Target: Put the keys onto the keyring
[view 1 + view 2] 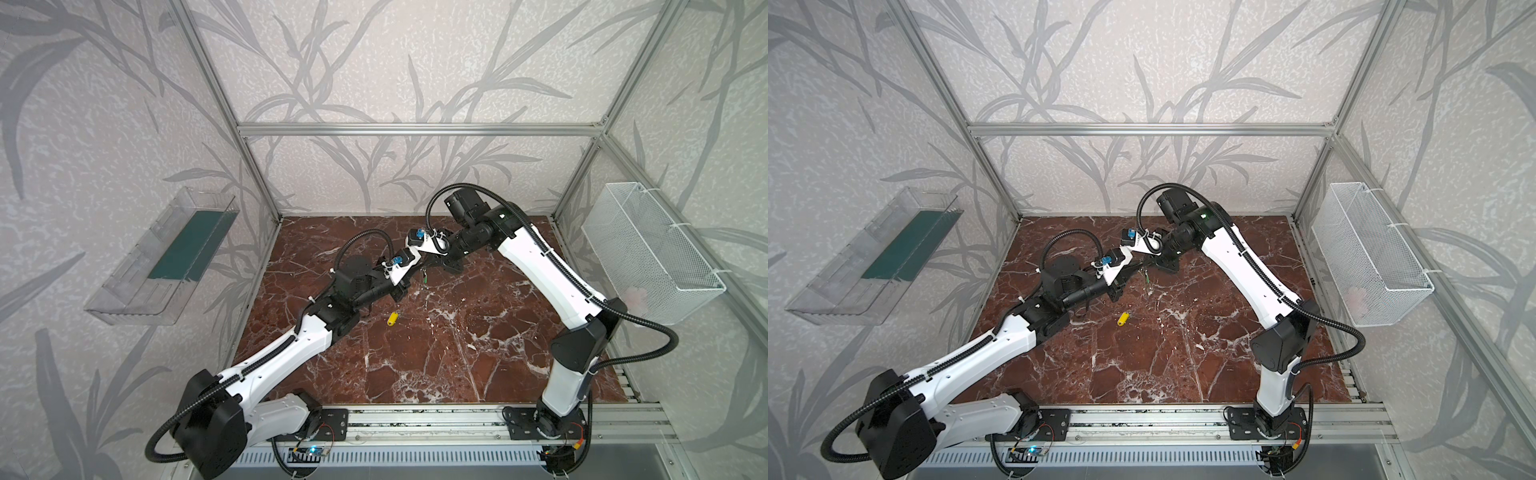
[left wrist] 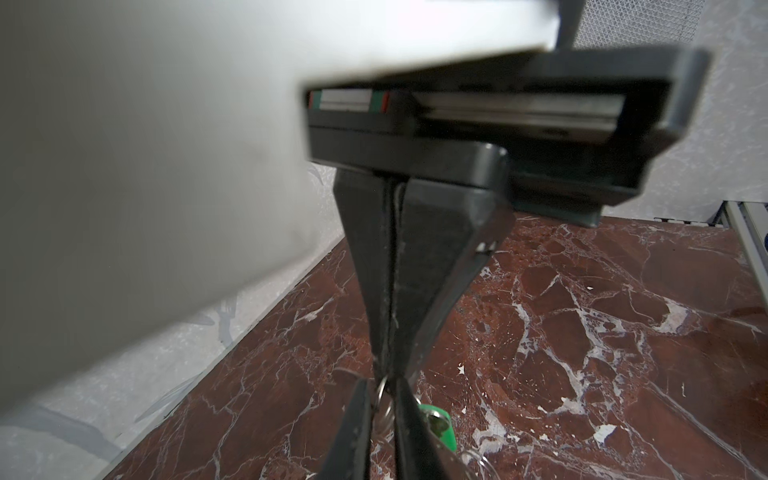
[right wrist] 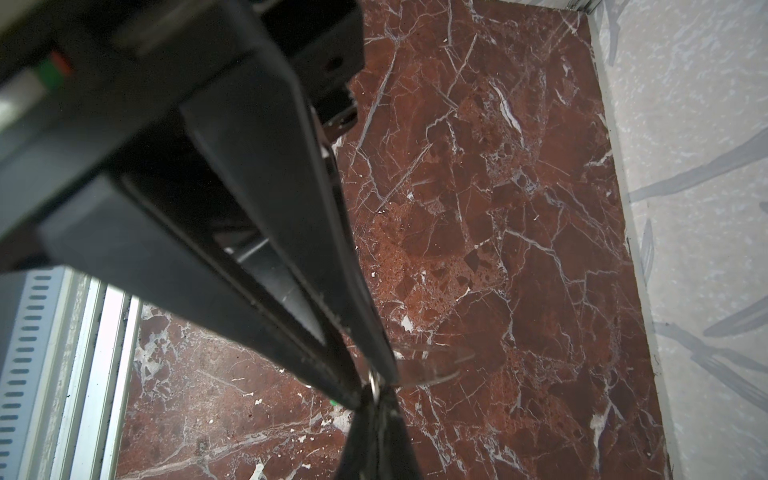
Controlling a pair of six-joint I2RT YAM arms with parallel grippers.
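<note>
Both grippers meet tip to tip above the back middle of the marble table. My left gripper (image 2: 382, 388) (image 1: 409, 282) has its fingers nearly together on a thin metal ring (image 2: 381, 397). Just below that ring hangs the green key (image 2: 442, 424) (image 1: 424, 283) (image 1: 1147, 279). My right gripper (image 3: 376, 399) (image 1: 422, 272) is shut at the same spot. A faint, pale, see-through flat piece, the keyring (image 3: 436, 365), sticks out sideways from its tips. The fingertips hide the exact grip. The yellow key (image 1: 392, 318) (image 1: 1122, 319) lies alone on the table, in front of the grippers.
A clear plastic bin (image 1: 162, 257) hangs on the left wall. A white mesh basket (image 1: 648, 249) hangs on the right wall. An aluminium rail (image 1: 415, 419) carrying both arm bases runs along the table's front edge. A loose metal ring (image 2: 478, 457) shows near the green key.
</note>
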